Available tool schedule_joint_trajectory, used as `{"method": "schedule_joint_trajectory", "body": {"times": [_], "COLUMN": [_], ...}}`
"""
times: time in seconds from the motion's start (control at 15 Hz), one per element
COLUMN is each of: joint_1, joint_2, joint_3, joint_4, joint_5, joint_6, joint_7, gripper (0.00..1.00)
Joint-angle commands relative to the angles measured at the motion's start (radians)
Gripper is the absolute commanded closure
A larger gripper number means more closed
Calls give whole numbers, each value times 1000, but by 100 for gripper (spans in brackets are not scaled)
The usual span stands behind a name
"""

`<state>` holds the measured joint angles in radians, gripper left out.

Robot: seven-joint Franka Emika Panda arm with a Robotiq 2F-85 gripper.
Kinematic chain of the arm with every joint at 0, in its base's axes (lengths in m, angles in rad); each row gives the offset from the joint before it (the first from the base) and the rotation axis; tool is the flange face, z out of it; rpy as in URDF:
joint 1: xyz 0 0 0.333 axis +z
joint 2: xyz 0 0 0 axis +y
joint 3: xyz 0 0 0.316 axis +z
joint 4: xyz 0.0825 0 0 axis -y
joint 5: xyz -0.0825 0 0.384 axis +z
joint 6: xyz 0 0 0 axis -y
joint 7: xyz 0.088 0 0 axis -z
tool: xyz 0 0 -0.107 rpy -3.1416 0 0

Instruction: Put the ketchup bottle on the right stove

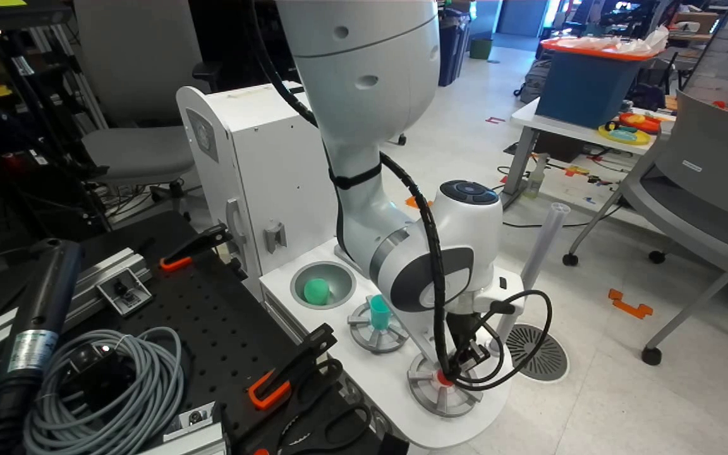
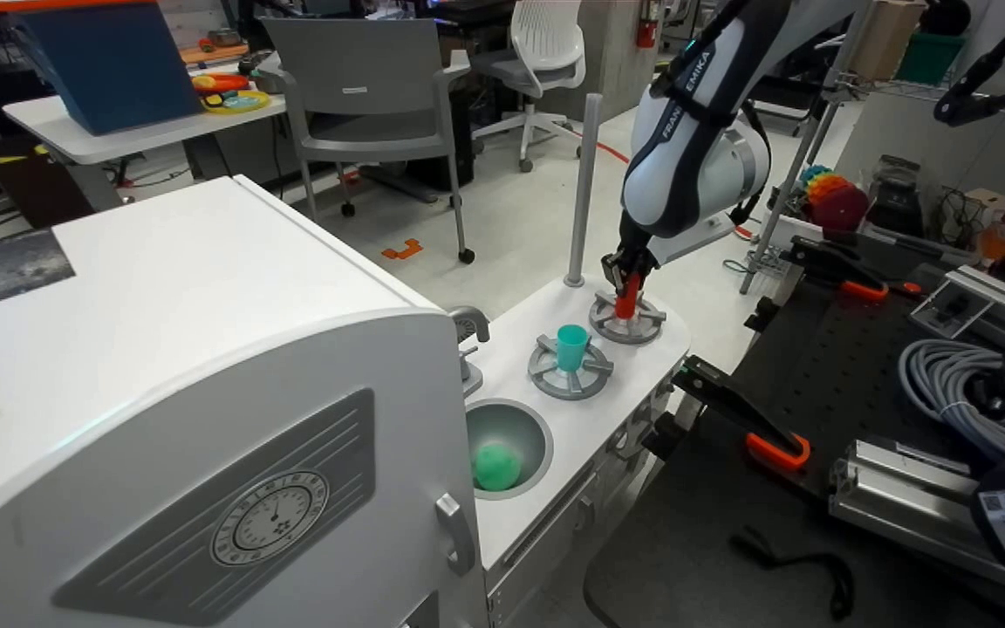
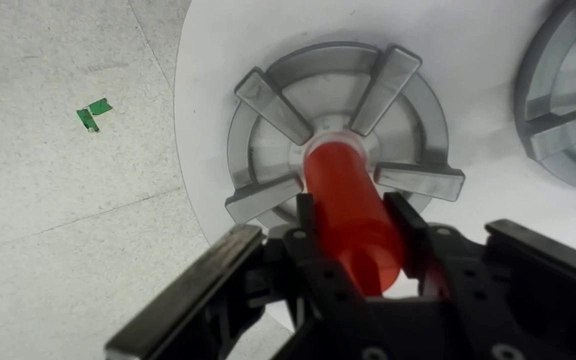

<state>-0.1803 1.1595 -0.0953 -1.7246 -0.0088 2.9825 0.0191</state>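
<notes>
The red ketchup bottle [image 3: 340, 185] stands nearly upright at the centre of the right stove, a round grey spoked grate [image 3: 330, 57]. In the wrist view its lower end lies among the spokes. Whether it bears fully on the grate is hard to tell. The bottle [image 2: 628, 301] and the grate [image 2: 629, 333] show in an exterior view. Only a red bit of the bottle [image 1: 444, 378] shows in an exterior view, on the grate [image 1: 443, 407] behind cables. My gripper [image 3: 350, 212] is shut on the bottle's upper part, a finger against each side, also seen in an exterior view [image 2: 628, 272].
A second grate [image 2: 555, 388] bears a teal cup [image 2: 570, 347] close by. A sink basin [image 2: 542, 436] holds a green ball [image 2: 496, 467], near a grey faucet [image 2: 476, 324]. A tall post [image 2: 585, 192] rises at the counter's edge. A white cabinet [image 1: 275, 177] stands at the far end.
</notes>
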Motion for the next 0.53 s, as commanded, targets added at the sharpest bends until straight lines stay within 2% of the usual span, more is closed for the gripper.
{"method": "schedule_joint_trajectory", "body": {"times": [0.0,0.13,0.2,0.27,0.33,0.47], "joint_1": [1,0,3,5,7,5], "joint_2": [34,31,30,28,25,19], "joint_3": [-5,-2,-5,-7,-10,-9], "joint_4": [46,42,40,38,36,25], "joint_5": [21,21,21,21,19,18], "joint_6": [-40,-50,-55,-58,-60,-77], "joint_7": [10,13,17,19,20,17], "gripper": [87,87,79,37,36,23]}}
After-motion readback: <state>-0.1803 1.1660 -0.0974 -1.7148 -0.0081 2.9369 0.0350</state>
